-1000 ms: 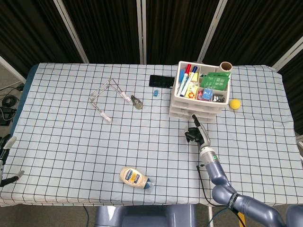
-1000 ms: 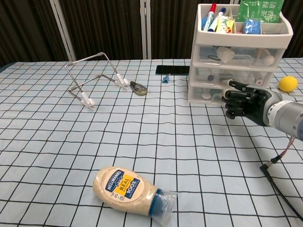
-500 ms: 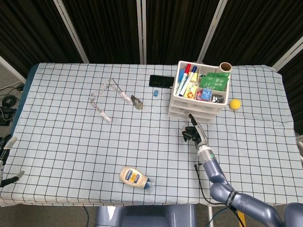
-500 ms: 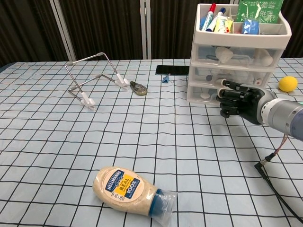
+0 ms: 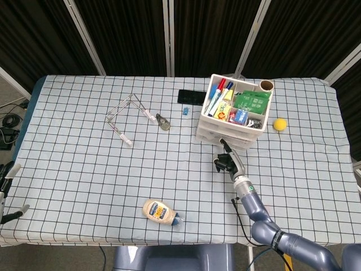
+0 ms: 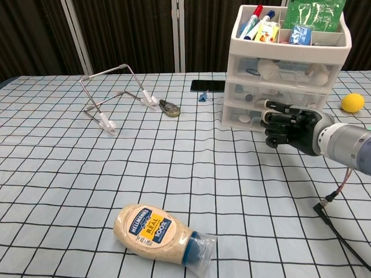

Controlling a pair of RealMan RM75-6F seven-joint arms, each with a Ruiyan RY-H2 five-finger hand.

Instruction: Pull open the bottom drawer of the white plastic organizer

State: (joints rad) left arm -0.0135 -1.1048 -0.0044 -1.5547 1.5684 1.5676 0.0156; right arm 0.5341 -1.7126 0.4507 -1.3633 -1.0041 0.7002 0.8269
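Note:
The white plastic organizer (image 5: 232, 121) (image 6: 284, 63) stands at the back right of the table, with markers and packets in its top tray. It looks slightly turned in the chest view. My right hand (image 5: 225, 161) (image 6: 287, 124) is at its front, fingers curled against the front of the bottom drawer (image 6: 246, 117) (image 5: 223, 137). The drawer front sits about flush with the drawers above it. Of my left hand (image 5: 8, 192) only spread fingertips show, at the left edge of the head view, holding nothing.
A mayonnaise bottle (image 5: 161, 212) (image 6: 156, 229) lies near the front edge. A wire stand (image 5: 127, 116) (image 6: 116, 92), a small metal item (image 5: 163, 122), a black phone (image 5: 190, 96) and a yellow ball (image 5: 280, 123) (image 6: 352, 102) lie around the organizer. A black cable (image 6: 342, 231) trails under my right arm.
My right hand has drawn back toward me and to the left. The whole organizer has slid with it and turned slightly; the bottom drawer has not visibly come out.

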